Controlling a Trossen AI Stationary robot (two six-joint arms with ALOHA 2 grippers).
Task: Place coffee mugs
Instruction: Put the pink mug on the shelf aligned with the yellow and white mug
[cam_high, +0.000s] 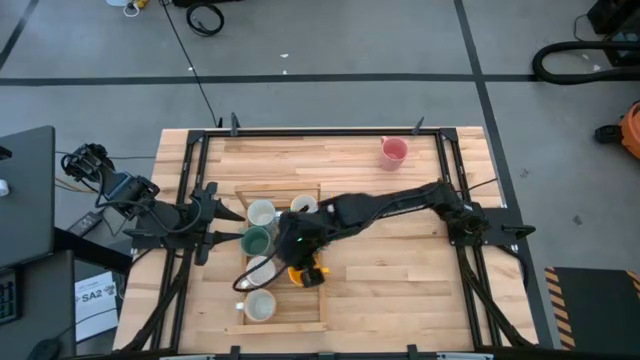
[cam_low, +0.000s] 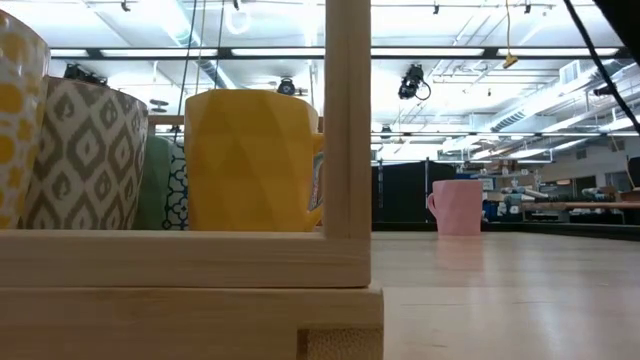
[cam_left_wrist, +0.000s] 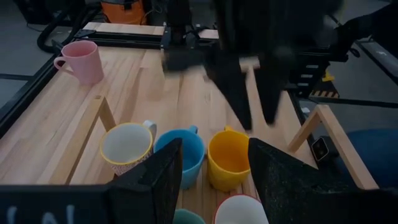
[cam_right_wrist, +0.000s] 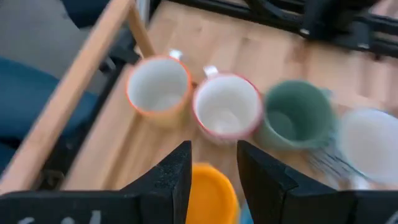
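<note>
Several mugs stand upright on their bases inside a wooden tray (cam_high: 322, 255). They include an orange mug (cam_left_wrist: 229, 158), a blue mug (cam_left_wrist: 183, 152), a teal mug (cam_right_wrist: 295, 115) and white mugs (cam_right_wrist: 227, 106) (cam_right_wrist: 158, 87). A pink mug (cam_high: 394, 150) stands alone near the table's far edge. My right gripper (cam_left_wrist: 260, 124) hangs open over the tray, fingers slanting down well above the mugs; I see no touch. My left gripper (cam_high: 215, 218) waits open at the tray's left side.
The tray's raised wooden rails (cam_left_wrist: 102, 115) and a corner post (cam_low: 347, 120) fence the mugs in. Bare table lies to the right of the tray and toward the pink mug (cam_low: 458, 207). Black frame bars (cam_high: 450, 170) run along the table's sides.
</note>
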